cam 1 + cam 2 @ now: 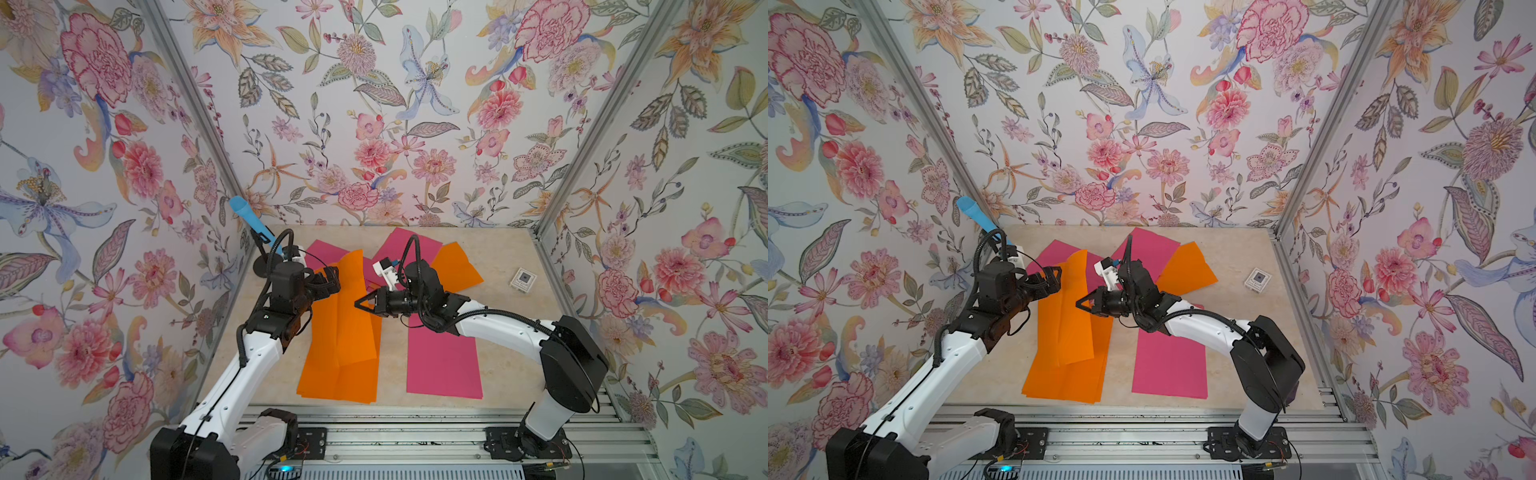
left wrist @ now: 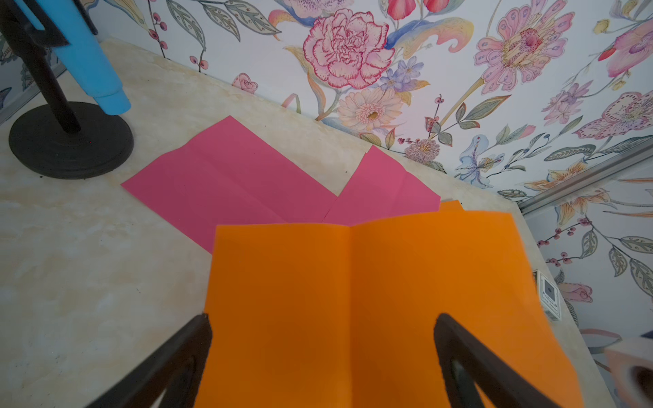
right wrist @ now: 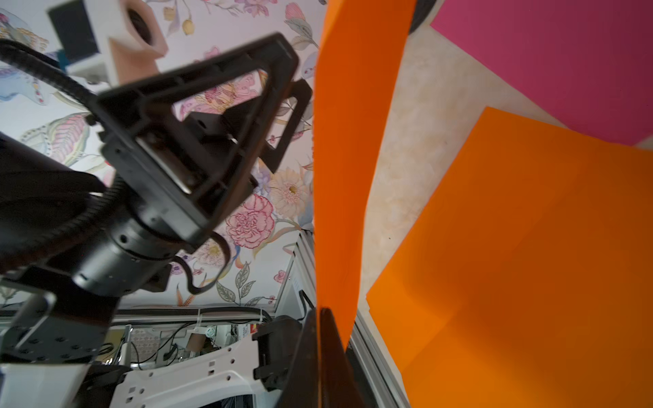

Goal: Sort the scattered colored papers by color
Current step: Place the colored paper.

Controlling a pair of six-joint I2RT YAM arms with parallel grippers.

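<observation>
Judged to be mid-placement of one sheet. Gripped an orange sheet (image 1: 353, 324) by its edge in the right tool (image 3: 318, 312), jaws together on the paper. Held it lifted and bowed. Had the left tool (image 2: 323, 318) spread wide astride that same sheet, clamping nothing.

Hung it just above the orange pile (image 1: 328, 382), directly under both tools. Probably needed only to lower it square onto that pile and let go, without dragging the loose sheets beneath.

Found a pink sheet (image 1: 442, 365) flat under the right tool's arm, beside the pile but apart from it. Beyond both tools, counted as unsorted the overlapping pink sheets (image 1: 409, 245) and a far orange sheet (image 1: 457, 266). Noted a small white card (image 1: 523, 280) well off to the right tool's outer side.

Worked on a pale marbled counter (image 1: 511, 353), boxed in by floral walls (image 1: 374, 124). Noted a blue tube on a black stand (image 1: 249, 216) past the left tool.
</observation>
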